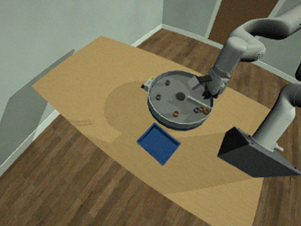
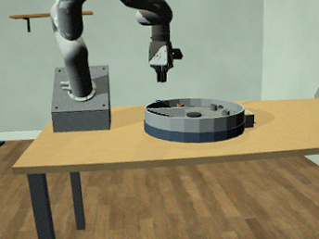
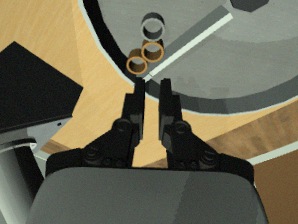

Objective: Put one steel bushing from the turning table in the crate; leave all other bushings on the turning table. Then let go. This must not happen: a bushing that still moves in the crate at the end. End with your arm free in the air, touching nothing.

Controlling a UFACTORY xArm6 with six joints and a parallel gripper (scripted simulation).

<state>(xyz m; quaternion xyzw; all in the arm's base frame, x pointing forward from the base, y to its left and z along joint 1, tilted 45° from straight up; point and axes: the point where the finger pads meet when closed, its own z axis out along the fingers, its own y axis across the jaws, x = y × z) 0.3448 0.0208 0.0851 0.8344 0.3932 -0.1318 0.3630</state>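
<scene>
The gripper (image 1: 207,96) (image 2: 162,81) (image 3: 152,91) is released and grasps nothing: its two black fingers stand a little apart, with a narrow gap between them. In the exterior view it points down, above the left part of the round turning table (image 1: 180,125) (image 2: 195,125) (image 3: 215,65) and well apart from its surface.

The top view shows three grey steel bushings on the turning table: the upper-left bushing (image 1: 167,83), the left bushing (image 1: 158,97) and the lower-right bushing (image 1: 197,110) (image 3: 152,28). A copper-coloured bushing (image 1: 176,111) lies near the lower rim, and a copper-coloured pair (image 1: 204,110) (image 3: 144,58) lies at the lower right, just beside the third steel one. In the wrist view this steel bushing is at the upper middle of the frame, above the pair, and its open end shows. The pair is near the fingertips in the frame, left of a pale bar (image 1: 199,102) (image 3: 192,45) that runs from near the dark hub (image 1: 180,97) (image 2: 194,114) (image 3: 249,4) to the rim.

The blue crate (image 1: 159,144) sits on the worktop (image 1: 80,78) (image 2: 129,156) (image 3: 107,92), below the turning table in the top view. Its visible floor holds no bushing.
</scene>
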